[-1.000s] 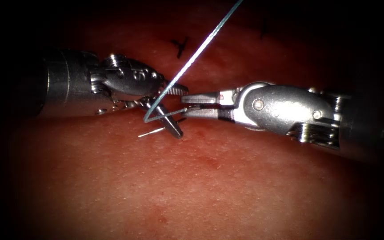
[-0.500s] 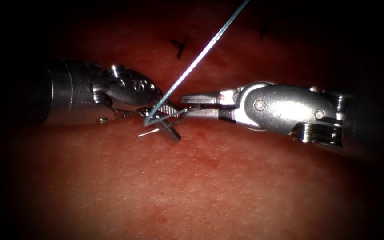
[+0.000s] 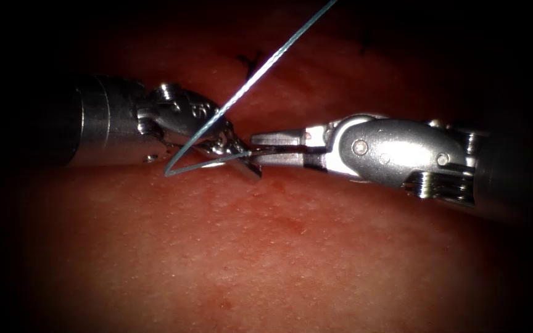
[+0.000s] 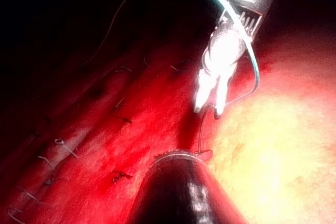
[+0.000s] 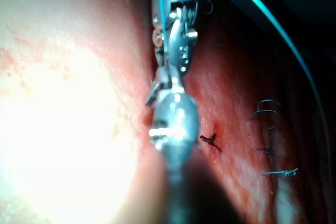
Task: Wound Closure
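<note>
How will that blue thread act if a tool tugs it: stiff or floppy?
Probably limp but springy. The thread runs straight where it looks taut, then folds sharply beside the left tool, so it likely bends with ease. It curves in a smooth arc near the right tool, hinting at some memory. It looks thin, so likely slippery.

The red, moist, finely pebbled pork-belly tissue (image 3: 291, 246) carries everything here. Dark knotted stitches with short cut thread ends (image 3: 249, 61) sit on it toward its far edge. A thin teal thread (image 3: 183, 166) loops just above its surface.
</note>
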Motion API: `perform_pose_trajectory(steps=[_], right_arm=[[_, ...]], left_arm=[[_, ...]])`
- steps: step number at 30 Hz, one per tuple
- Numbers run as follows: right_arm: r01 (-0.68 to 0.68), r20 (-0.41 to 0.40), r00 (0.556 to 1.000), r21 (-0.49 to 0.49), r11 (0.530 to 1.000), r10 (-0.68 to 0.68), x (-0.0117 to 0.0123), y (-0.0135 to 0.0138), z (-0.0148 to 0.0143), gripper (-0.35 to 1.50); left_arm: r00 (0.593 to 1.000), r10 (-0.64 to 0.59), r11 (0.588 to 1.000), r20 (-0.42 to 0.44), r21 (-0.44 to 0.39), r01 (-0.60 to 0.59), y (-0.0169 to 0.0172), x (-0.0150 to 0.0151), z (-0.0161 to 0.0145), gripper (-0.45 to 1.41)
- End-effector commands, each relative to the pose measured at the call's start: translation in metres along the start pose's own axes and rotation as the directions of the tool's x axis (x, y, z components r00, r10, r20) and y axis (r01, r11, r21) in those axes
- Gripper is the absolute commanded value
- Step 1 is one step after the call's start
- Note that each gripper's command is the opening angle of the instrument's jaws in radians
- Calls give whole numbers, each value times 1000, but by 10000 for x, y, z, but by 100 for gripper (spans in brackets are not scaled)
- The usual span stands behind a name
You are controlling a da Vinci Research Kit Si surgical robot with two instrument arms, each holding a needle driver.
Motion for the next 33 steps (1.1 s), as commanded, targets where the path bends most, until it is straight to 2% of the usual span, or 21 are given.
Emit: perform_pose_trajectory(steps=[1,2,6,10,11,12,15,16,20,27,28,30,33], right_arm=[[-22,2,1000,-13,1000,22,-1,8,8,83],[-37,13,999,-35,999,38,-1,10,9,98],[-53,8,999,-80,995,54,4,15,11,110],[-61,37,997,-108,992,66,12,17,16,110],[-65,83,994,-142,988,77,16,16,18,103],[-73,122,988,-198,977,99,19,19,20,106],[-84,145,982,-239,967,121,23,23,22,104],[-89,151,979,-273,958,134,25,25,24,104],[-85,173,975,-301,950,142,27,25,27,103],[36,205,977,-434,900,60,33,27,33,103],[54,213,976,-441,896,46,35,26,35,98],[119,244,970,-461,879,-3,39,25,38,89],[255,305,946,-479,840,-112,51,24,45,88]], left_arm=[[1000,1,1000,-17,0,-1,-4,7,3,-45],[999,-22,1000,-39,-2,22,-4,7,2,-45],[994,-56,998,-93,-8,55,-4,7,1,-45],[987,-79,997,-140,1,80,-3,7,1,-45],[980,-103,995,-169,-1,104,-2,7,-1,-45],[973,-116,993,-200,-6,117,-2,8,-3,-45],[959,-129,991,-251,10,136,-1,8,-5,-45],[945,-136,989,-297,10,145,0,8,-6,-45],[924,-156,986,-350,8,169,-1,8,-9,-45],[875,-179,978,-451,17,208,-1,7,-11,-45],[868,-185,977,-461,13,215,-1,7,-12,-45],[861,-185,976,-475,13,217,-1,7,-11,-45],[856,-197,973,-477,10,230,1,6,-10,-43]])
